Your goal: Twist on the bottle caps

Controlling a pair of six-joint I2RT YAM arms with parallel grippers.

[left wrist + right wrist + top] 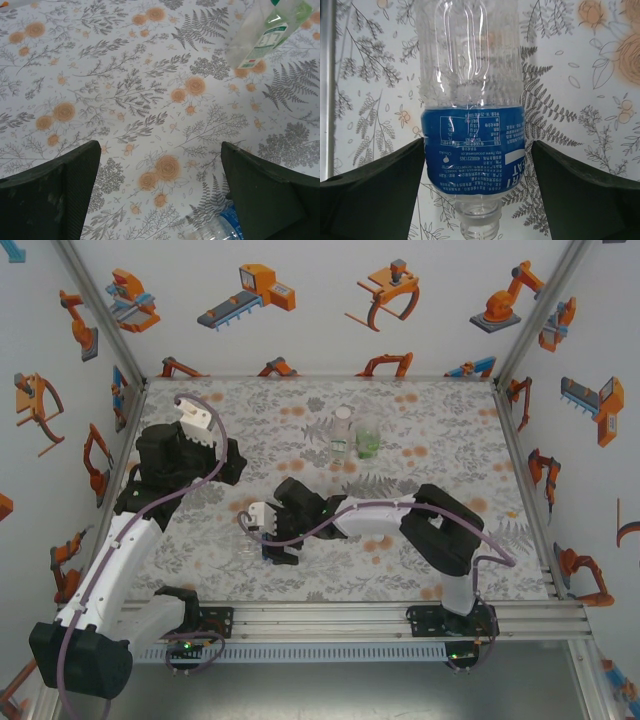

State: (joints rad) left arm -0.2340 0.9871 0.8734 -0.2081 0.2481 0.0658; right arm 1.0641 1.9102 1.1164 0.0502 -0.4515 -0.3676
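Toward the near left of the counter (pixel 430 420), the blue-labelled bottle (pixel 472 150) sits right between the jaws of the right gripper (pixel 477 142). Those jaws stand apart on either side of the label. One finger (pixel 380 190) is up against the label's edge, but a sliver of flowered counter shows between the bottle and the other finger (pixel 585 190), so it isn't clamped. From the wrist, the bottle's clear ribbed body looks empty and its threaded neck points back toward the camera. I can't tell whether it stands or lies.

Further back, near the middle of the counter, the other two bottles stand upright just beside each other. The white-and-green-labelled bottle (pixel 342 437) is on the left and the green-tinted bottle (pixel 368 440) is on its right. Both are see-through, but I can't make out whether anything is in them. The labelled one has a whitish top that could be a bottle cap (pixel 343 413), though it's too small to be sure.

Over on the left side, the left gripper (pixel 160 145) hovers above the flowered counter with its jaws spread wide. From its wrist, the white-and-green-labelled bottle is at the upper right. A corner of the blue-labelled bottle peeks in at the bottom edge beside one finger.
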